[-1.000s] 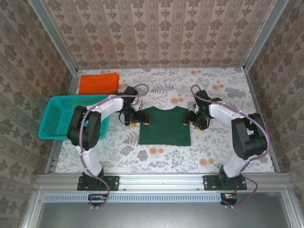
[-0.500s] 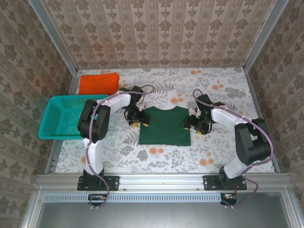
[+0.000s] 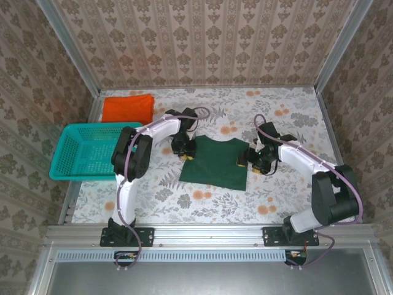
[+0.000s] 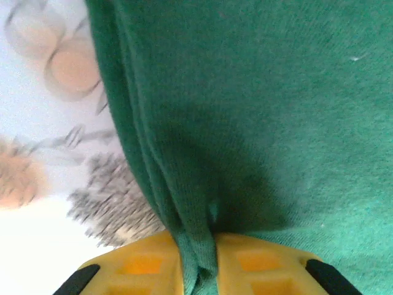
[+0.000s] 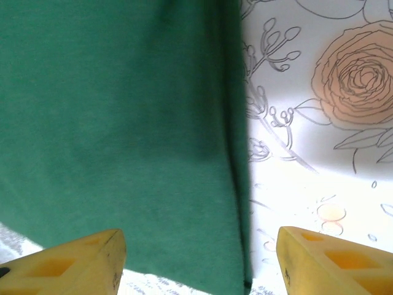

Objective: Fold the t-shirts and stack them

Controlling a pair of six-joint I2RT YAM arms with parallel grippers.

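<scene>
The dark green t-shirt (image 3: pixel 215 165) lies flat mid-table, its left edge pinched and skewed. My left gripper (image 3: pixel 186 153) is shut on that edge; in the left wrist view a ridge of green cloth (image 4: pixel 202 153) runs down between the yellow fingers (image 4: pixel 138 267) of the gripper (image 4: pixel 198 265). My right gripper (image 3: pixel 246 161) is open at the shirt's right edge. In the right wrist view its gripper (image 5: pixel 199 258) straddles the green cloth's edge (image 5: pixel 236 184), fingertips wide apart and clear of it. The orange t-shirt (image 3: pixel 127 108) lies folded at the back left.
A teal mesh basket (image 3: pixel 92 126) stands at the left edge of the floral table (image 3: pixel 288 196), beside the left arm. Patterned walls and metal posts enclose the table on three sides.
My left gripper shifted slightly right and shut on the shirt's left edge, bunching and skewing the cloth. The right gripper shifted slightly and stayed open.
</scene>
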